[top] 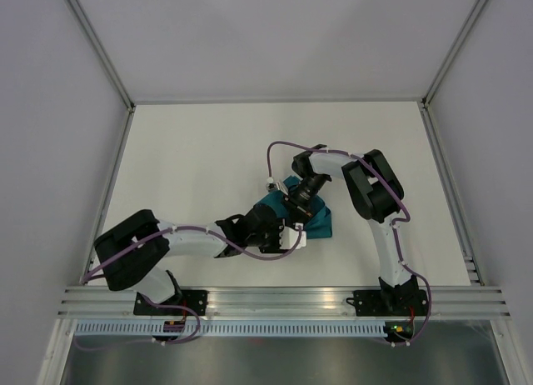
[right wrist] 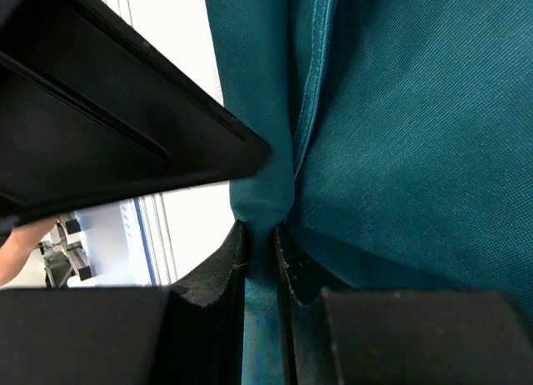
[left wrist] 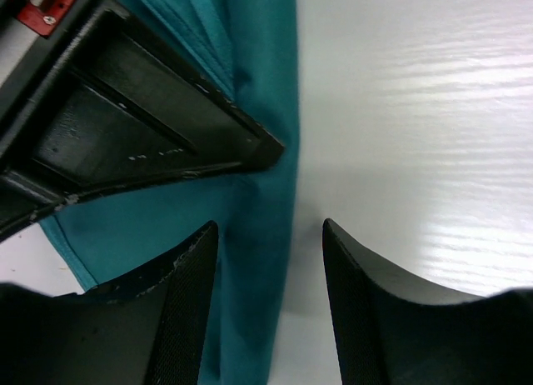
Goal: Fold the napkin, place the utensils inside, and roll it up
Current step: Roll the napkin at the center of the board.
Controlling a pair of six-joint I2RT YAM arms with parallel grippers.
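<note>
At napkin (top: 321, 225) ridge: right gripper (right wrist: 260, 231) nearly closed, pinching raised fold. At napkin edge: left gripper (left wrist: 269, 227) half open, straddling hem, holding nothing. Napkin bunched on bench (top: 208, 152). Utensil not visible. Risk: unanchored cloth drags, fold collapses; slick fabric slips from pinch.

We see bright, even overhead light on the table (top: 208, 152), with faint, soft shadows. The left wrist view shows glare streaks on it; the near fingers (left wrist: 183, 318) are blurred.
</note>
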